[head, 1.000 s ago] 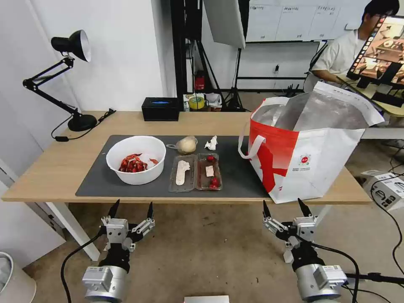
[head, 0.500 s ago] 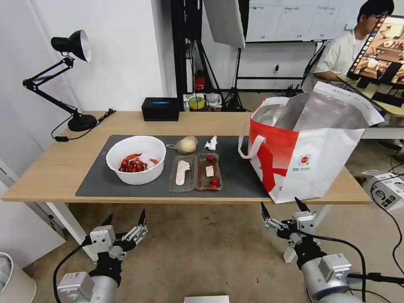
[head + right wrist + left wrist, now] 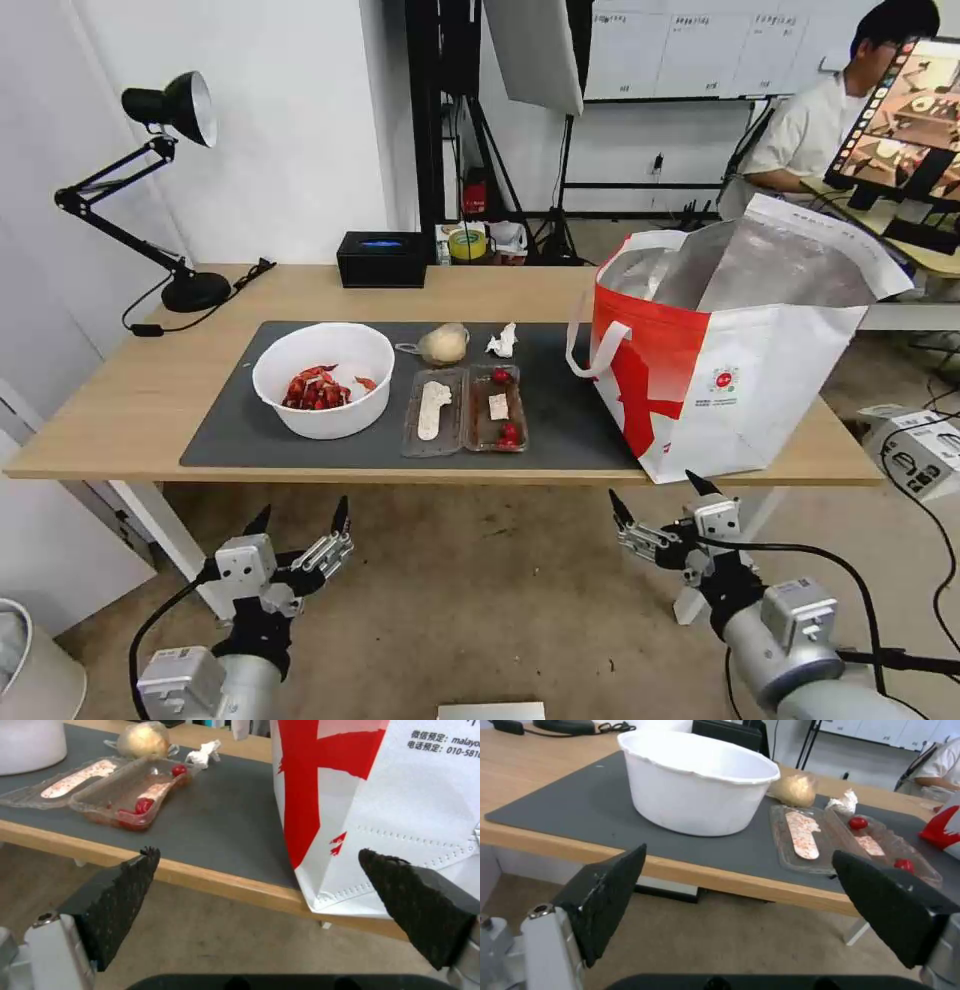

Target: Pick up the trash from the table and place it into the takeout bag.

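The trash lies on the dark grey mat [image 3: 560, 415] of the light-wood table [image 3: 120, 400]: a white bowl [image 3: 323, 380] with red scraps, a clear hinged tray [image 3: 466, 408] with leftovers, a beige wrapped lump [image 3: 443, 344] and a crumpled white tissue [image 3: 503, 340]. The red-and-white takeout bag [image 3: 730, 350] stands open on the table's right end. My left gripper [image 3: 300, 518] hangs open short of the table's front edge, in front of the bowl [image 3: 695, 783]. My right gripper [image 3: 658, 494] is open too, low in front of the bag [image 3: 380, 806], near the tray [image 3: 130, 795].
A black tissue box [image 3: 381, 259] sits at the table's back edge and a black desk lamp [image 3: 160, 190] at its back left. White table legs [image 3: 170, 545] stand beside my left arm. A person sits at a desk behind the bag.
The left gripper drifted left a second ago, then stayed put. The right gripper has shifted slightly left. Nothing on the table moved.
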Available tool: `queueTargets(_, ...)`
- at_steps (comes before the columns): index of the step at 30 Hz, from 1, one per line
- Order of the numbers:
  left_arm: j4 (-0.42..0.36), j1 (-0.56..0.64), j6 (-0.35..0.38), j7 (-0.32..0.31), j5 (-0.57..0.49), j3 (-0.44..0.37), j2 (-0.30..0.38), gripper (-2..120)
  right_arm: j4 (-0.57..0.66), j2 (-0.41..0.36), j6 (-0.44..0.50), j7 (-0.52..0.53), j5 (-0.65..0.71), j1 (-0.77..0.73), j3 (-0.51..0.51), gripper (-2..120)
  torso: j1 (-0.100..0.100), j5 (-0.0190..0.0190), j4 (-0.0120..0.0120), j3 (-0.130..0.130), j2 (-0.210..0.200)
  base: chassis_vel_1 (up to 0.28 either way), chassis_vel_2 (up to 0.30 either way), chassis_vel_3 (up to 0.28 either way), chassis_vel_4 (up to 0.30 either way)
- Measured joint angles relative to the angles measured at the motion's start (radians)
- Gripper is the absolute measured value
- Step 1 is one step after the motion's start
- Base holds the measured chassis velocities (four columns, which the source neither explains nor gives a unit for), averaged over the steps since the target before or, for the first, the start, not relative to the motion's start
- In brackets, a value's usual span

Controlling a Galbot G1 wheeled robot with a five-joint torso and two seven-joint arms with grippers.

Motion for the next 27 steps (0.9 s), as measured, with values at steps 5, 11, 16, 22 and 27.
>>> queueTargets(5,-0.002,-0.002,0.0,0.0,-0.014,0.0,0.001,100,0.0,0.002,0.003,0.0,-0.001,0.0,-0.002,100,0.0,0.0,0.0,0.0,0.0,0.0,0.0,0.0,0.0)
queueTargets(11,-0.009,-0.011,0.002,-0.003,-0.065,0.007,0.003,100,0.0,0.002,0.005,0.0,-0.002,0.001,-0.009,100,0.0,0.0,0.0,0.0,0.0,0.0,0.0,0.0,0.0)
queueTargets(16,-0.014,-0.014,0.013,-0.023,-0.116,0.018,0.005,100,-0.002,-0.004,0.006,0.0,-0.002,0.007,-0.018,100,0.0,0.0,0.0,0.0,0.0,0.0,0.0,0.0,0.0)
queueTargets(22,-0.027,-0.026,0.044,-0.081,-0.254,0.029,0.014,100,-0.014,-0.012,0.006,-0.001,-0.005,0.013,-0.041,100,0.0,0.0,0.0,0.0,0.0,0.0,0.0,0.0,0.0)
queueTargets(27,-0.028,-0.037,0.05,-0.121,-0.378,0.051,0.032,100,-0.015,-0.008,0.007,-0.001,-0.008,0.012,-0.047,100,0.0,0.0,0.0,0.0,0.0,0.0,0.0,0.0,0.0)
